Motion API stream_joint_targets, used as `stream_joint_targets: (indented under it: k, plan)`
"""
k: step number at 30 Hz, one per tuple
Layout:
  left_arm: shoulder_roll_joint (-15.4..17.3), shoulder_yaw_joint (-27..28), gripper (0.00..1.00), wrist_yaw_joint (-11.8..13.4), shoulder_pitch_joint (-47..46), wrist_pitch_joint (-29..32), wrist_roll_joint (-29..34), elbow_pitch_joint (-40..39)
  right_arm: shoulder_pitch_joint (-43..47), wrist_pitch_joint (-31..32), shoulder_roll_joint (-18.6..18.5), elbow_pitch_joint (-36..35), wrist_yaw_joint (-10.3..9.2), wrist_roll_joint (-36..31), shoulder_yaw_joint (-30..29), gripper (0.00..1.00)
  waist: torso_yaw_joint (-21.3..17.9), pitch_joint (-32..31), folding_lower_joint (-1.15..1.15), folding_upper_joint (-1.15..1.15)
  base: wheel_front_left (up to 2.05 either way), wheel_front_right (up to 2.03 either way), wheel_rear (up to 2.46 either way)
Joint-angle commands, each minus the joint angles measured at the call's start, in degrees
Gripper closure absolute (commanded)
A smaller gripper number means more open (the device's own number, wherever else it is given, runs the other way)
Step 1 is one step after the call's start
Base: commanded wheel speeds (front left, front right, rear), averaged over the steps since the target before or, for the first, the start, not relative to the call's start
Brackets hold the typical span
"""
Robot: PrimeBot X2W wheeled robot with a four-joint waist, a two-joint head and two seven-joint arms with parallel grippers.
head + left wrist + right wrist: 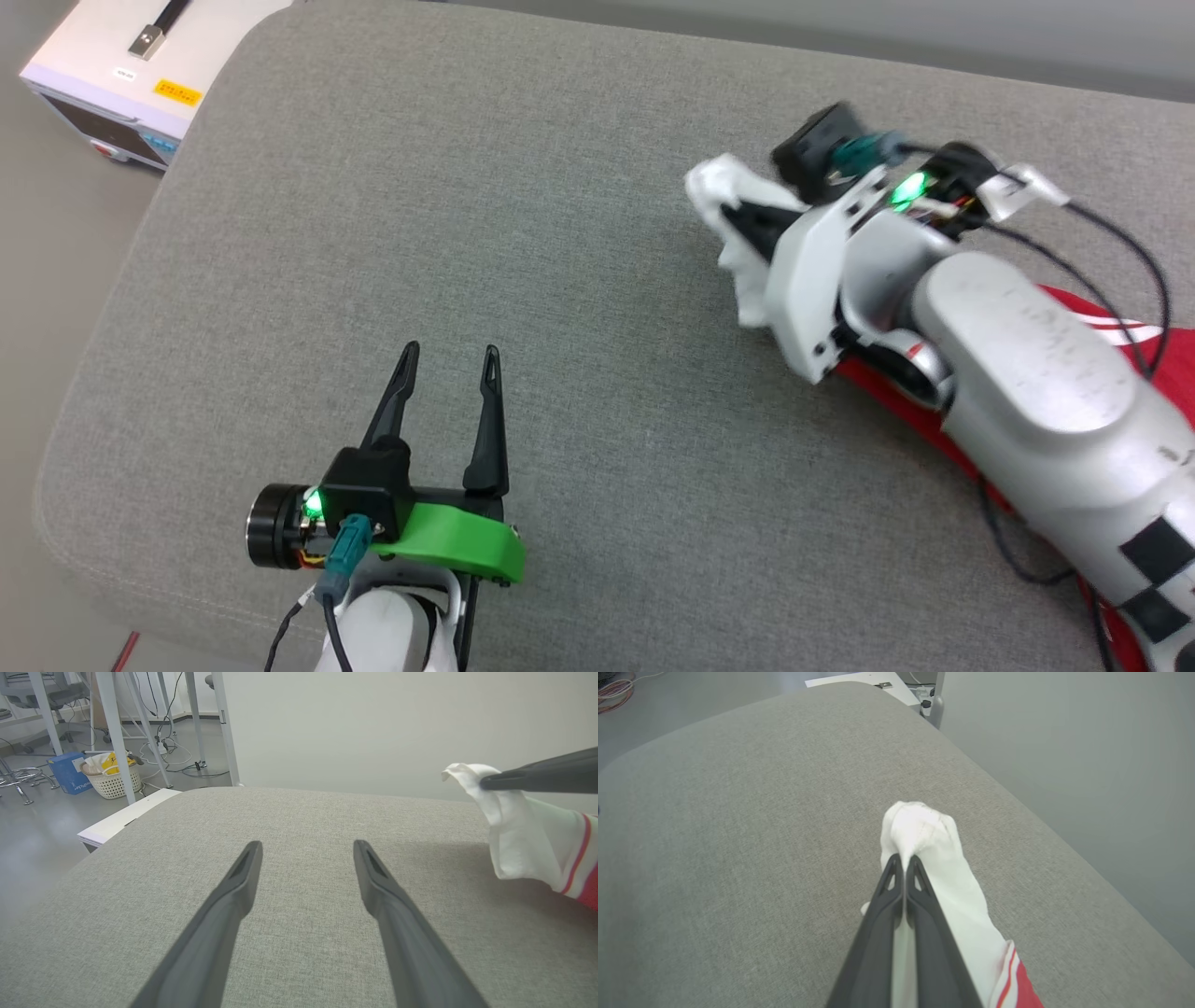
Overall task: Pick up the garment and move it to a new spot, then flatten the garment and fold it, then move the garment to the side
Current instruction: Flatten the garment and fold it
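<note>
Above a grey cushion, the right gripper clamps the garment by its white sleeve, the red body trailing beneath the forearm. The left gripper hovers spread and empty, well apart. The carry to a new spot looks under way; next, a set-down with room to flatten. Beyond: pale wall, a basket on the floor.

Even bright light, soft shadow under the garment, motion blur on the right tool, wide-angle stretched edges
</note>
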Motion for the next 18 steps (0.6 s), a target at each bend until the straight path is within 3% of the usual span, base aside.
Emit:
stream_joint_targets:
  k: [1,10,17,18]
  plan:
    - [-0.13,-0.18,0.0,0.54,-0.39,-0.34,-0.38,-0.18,-0.84,-0.73,1.2,1.11,-0.05,0.57,2.33,1.0,0.53,0.68,0.0,0.0,0.0,0.0,0.0]
    - [-0.13,-0.65,0.0,1.26,-1.17,-0.34,-1.36,0.39,1.18,-3.35,6.47,11.32,-0.05,6.13,18.97,1.0,1.45,2.22,0.0,0.0,0.0,0.0,0.0]
    - [-0.13,-0.32,0.0,1.35,-1.02,-0.34,-1.29,1.07,2.25,-4.69,7.2,16.26,-0.05,10.45,23.64,1.0,0.88,1.97,0.0,0.0,0.0,0.0,0.0]
    - [-0.13,-0.14,0.0,1.3,-0.91,-0.34,-1.15,1.24,1.93,-5.8,7.33,16.33,-0.05,10.8,23.84,0.75,0.62,1.71,0.0,0.0,0.0,0.0,0.0]
